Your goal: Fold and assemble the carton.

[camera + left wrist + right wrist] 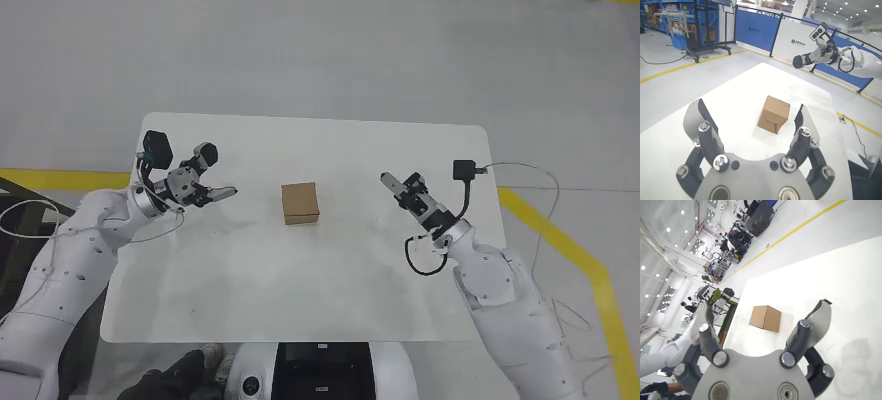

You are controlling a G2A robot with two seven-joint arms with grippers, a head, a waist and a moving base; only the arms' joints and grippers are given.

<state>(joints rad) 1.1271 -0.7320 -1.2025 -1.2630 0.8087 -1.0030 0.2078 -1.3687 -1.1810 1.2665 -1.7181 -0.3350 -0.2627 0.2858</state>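
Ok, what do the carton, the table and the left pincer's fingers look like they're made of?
Carton: plain brown cardboard, matte, with a raw cut edge at its flap seam. Table: smooth white top with a low sheen, probably laminate or painted board. Left pincer: fingers look like brushed grey metal, with black ridged pads, likely rubber.

Table (300, 290): one unit. White top, rectangular, rounded corners, plain matte surface.

On table: carton (300, 203), one piece. Brown cardboard, roughly cube-shaped, top closed, faces plain. Stands flat on its base, upright, slightly turned against table edges. Position: about mid-width, a little far of centre, well apart from every edge. Left-facing side shows tucked flap with curved cut; lower corner of that side gapes slightly. Right-facing sides closed, flat, no gaps seen.
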